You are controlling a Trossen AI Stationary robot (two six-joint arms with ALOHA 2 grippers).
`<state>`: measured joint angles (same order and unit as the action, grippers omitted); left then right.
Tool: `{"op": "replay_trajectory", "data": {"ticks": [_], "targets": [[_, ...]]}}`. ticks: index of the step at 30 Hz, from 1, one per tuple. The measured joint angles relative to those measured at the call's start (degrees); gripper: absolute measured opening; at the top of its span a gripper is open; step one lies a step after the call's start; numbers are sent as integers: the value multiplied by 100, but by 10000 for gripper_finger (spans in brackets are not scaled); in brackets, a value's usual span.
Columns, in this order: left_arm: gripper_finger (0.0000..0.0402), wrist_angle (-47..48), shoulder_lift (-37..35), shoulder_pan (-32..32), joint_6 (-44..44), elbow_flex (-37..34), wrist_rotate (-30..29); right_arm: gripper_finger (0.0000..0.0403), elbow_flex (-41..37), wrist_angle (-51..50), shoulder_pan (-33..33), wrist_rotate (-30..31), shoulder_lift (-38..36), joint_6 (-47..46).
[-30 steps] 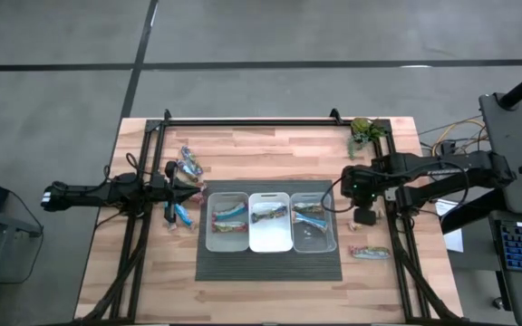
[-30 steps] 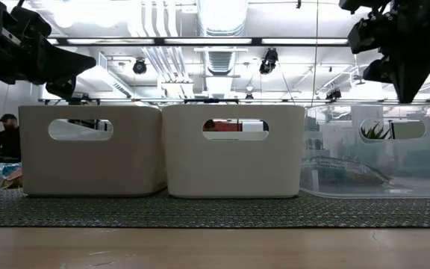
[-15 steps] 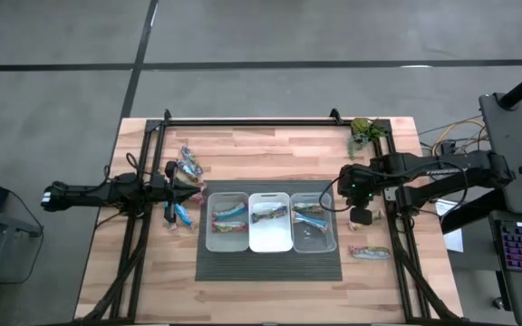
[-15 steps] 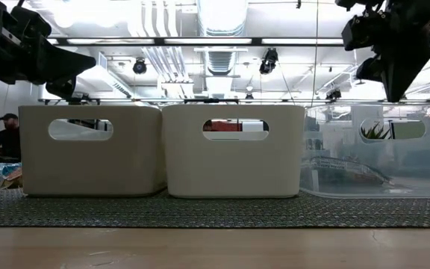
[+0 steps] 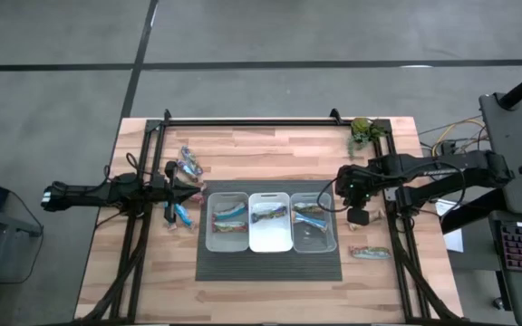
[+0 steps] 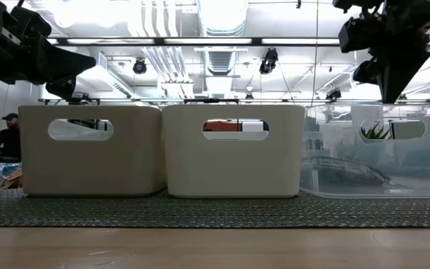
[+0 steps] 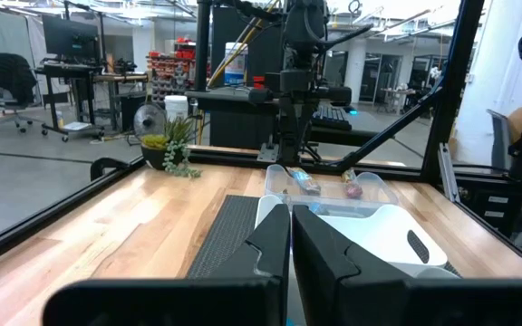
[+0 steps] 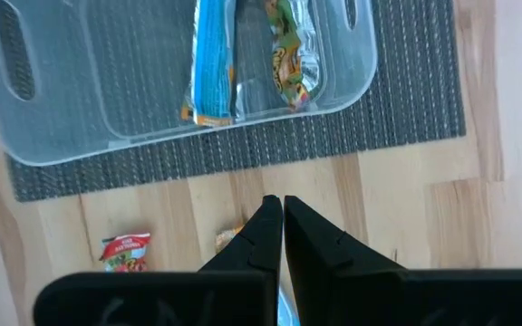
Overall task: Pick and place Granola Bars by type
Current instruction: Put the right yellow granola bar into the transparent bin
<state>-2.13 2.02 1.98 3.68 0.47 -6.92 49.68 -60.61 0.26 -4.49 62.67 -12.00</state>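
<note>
Granola bars lie in several places. A small cluster (image 5: 188,164) and a blue bar (image 5: 183,215) rest on the wood left of the bins, and more lie inside the three bins (image 5: 229,215) (image 5: 268,214) (image 5: 309,215). A red-marked bar (image 5: 370,253) lies flat on the wood right of the mat, also visible in the right wrist view (image 8: 127,254). My right gripper (image 8: 275,208) (image 5: 357,215) hangs shut, pointing down over a bar on the wood just right of the clear bin (image 8: 179,109). My left gripper (image 7: 290,225) (image 5: 191,190) is shut, held level left of the bins.
Three bins stand side by side on a dark mat (image 5: 270,264). The clear one (image 6: 375,149) is at the right, with a white one and a grey one beside it. A green plant (image 5: 362,129) sits at the far right corner. Black rails (image 5: 270,120) frame the table.
My right gripper has drifted a little toward the table's left, nearer the clear bin, staying raised and shut. The left arm and the bars have kept still.
</note>
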Motion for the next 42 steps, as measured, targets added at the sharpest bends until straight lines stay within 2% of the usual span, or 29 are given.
{"op": "replay_trajectory", "data": {"ticks": [7,17,27,32,42], "targets": [[0,0,-2,0,-2,0,1,8,520,-67,63,15,109,100],[0,0,-1,0,-1,0,0,8,2027,-464,55,615,306,455],[0,0,0,0,-1,-1,1,8,3514,-1282,45,937,746,622],[0,0,0,0,-2,0,0,8,3622,-1560,21,966,973,624],[0,0,0,0,-1,0,0,8,3356,-1591,-47,964,991,616]]}}
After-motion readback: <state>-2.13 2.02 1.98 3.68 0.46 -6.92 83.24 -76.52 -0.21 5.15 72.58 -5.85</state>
